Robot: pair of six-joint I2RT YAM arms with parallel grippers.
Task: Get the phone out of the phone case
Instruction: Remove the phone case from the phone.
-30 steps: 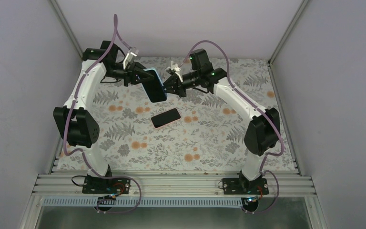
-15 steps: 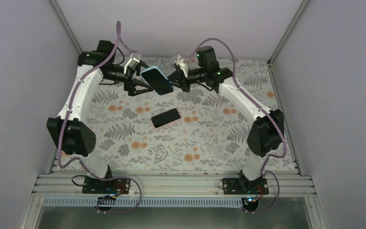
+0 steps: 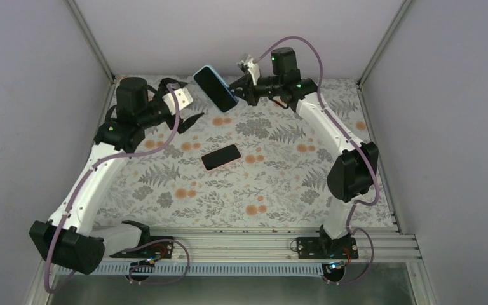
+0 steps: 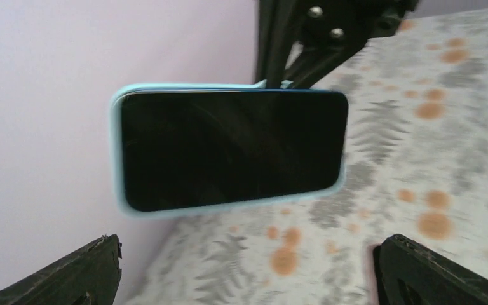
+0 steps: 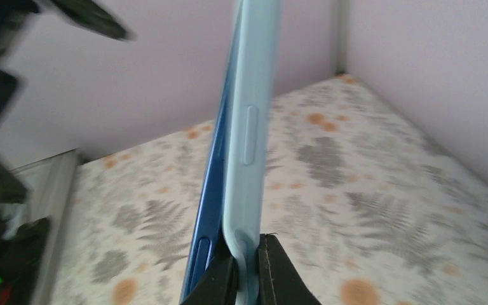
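The phone, dark-screened (image 4: 229, 149), sits in a light-blue phone case (image 3: 216, 88) held in the air over the far side of the table. My right gripper (image 3: 234, 90) is shut on the case's edge (image 5: 251, 127). In the right wrist view the phone's blue side (image 5: 213, 190) stands slightly apart from the case near the fingers (image 5: 279, 276). My left gripper (image 3: 189, 105) is open, left of and below the phone, touching nothing. Its fingertips (image 4: 70, 273) show at the bottom corners of the left wrist view.
A dark, flat, phone-sized slab (image 3: 221, 156) lies on the floral tabletop (image 3: 279, 184) near the middle. Grey walls close in the back and sides, with the back wall right behind the held phone.
My left gripper let go of the cased phone, opened wide and drew back to the left. My right gripper lifted the phone up and toward the back wall.
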